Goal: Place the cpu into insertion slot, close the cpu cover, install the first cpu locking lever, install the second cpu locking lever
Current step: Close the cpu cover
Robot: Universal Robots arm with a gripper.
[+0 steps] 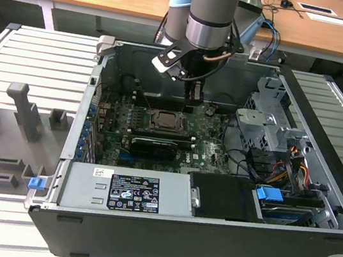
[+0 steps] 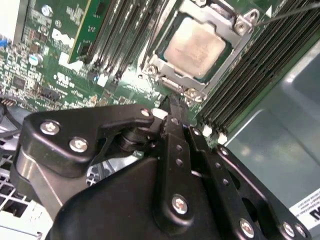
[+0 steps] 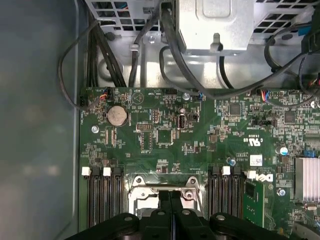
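In the second wrist view the cpu [image 2: 195, 44] lies flat in the insertion slot [image 2: 220, 64], its tan metal face showing. The silvery cpu cover [image 2: 162, 64] frames it and appears to lie down over its edges. A thin lever rod [image 2: 287, 12] runs off past one corner of the socket. My gripper [image 2: 174, 106] hangs just above the socket's edge, black fingers pressed together with nothing seen between them. The exterior view puts the gripper [image 1: 194, 96] over the right side of the insertion slot [image 1: 168, 122]. In the first wrist view the fingers [image 3: 165, 200] meet over the cover's screw tabs [image 3: 162, 182].
Black memory slots [image 3: 102, 200] flank the socket on both sides. A long black card [image 1: 151, 146] lies in front of it, the power supply [image 1: 123, 189] nearer still. A drive cage [image 1: 269, 124] and cables [image 1: 281, 171] fill the exterior view's right. The case walls [image 1: 90, 110] enclose everything.
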